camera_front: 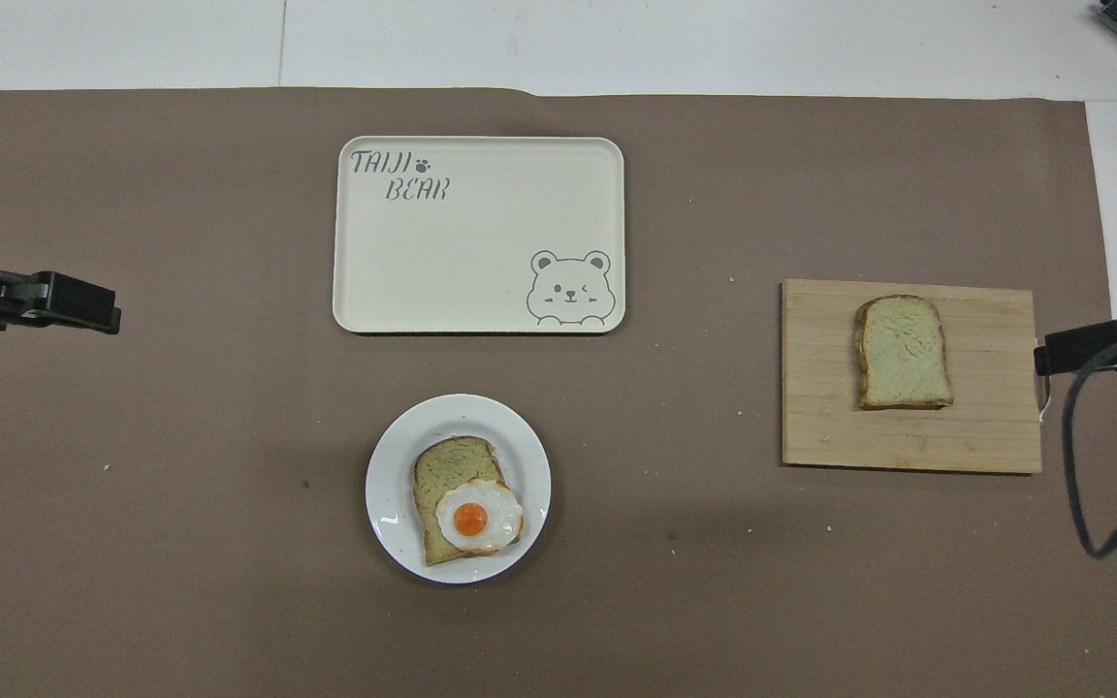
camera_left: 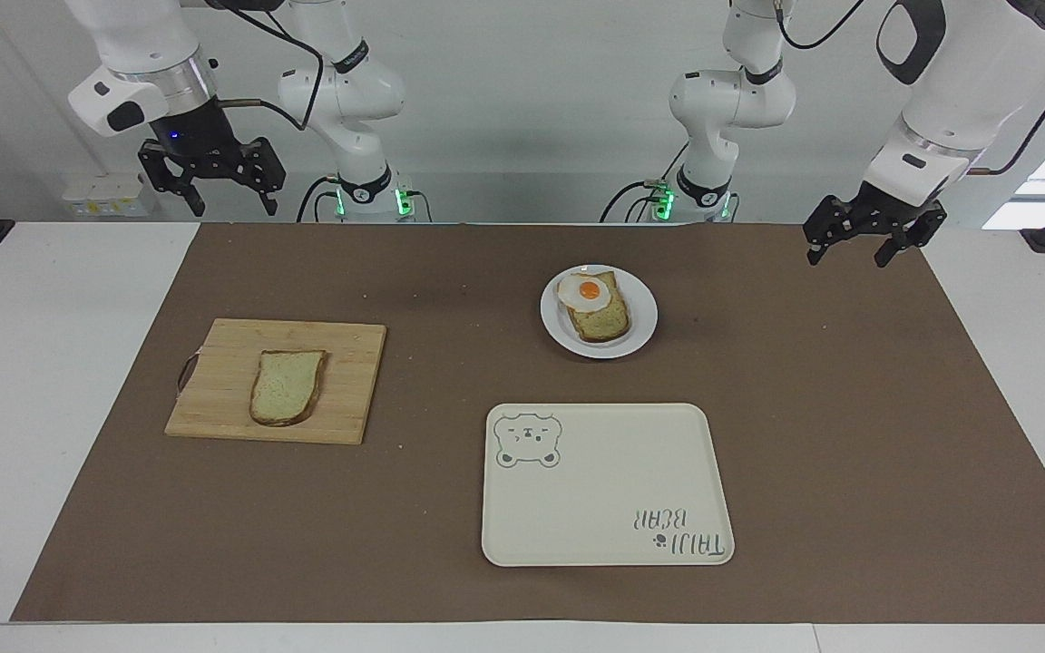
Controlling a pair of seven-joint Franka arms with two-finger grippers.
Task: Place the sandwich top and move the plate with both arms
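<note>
The sandwich top [camera_left: 287, 387] [camera_front: 903, 351], a plain bread slice, lies flat on a wooden cutting board [camera_left: 355, 363] [camera_front: 990, 417] toward the right arm's end of the table. The white plate [camera_left: 642, 319] [camera_front: 390, 485] sits mid-table and bears a bread slice topped with a fried egg [camera_left: 587, 292] [camera_front: 474, 519]. My right gripper [camera_left: 234, 209] [camera_front: 1053, 357] is open and empty, raised over the table's edge beside the board. My left gripper [camera_left: 846, 258] [camera_front: 98, 312] is open and empty, raised over the mat at the left arm's end.
A cream rectangular tray with a bear drawing [camera_left: 609, 485] [camera_front: 462, 252] lies empty, farther from the robots than the plate. A brown mat [camera_left: 450, 272] [camera_front: 180, 543] covers most of the white table.
</note>
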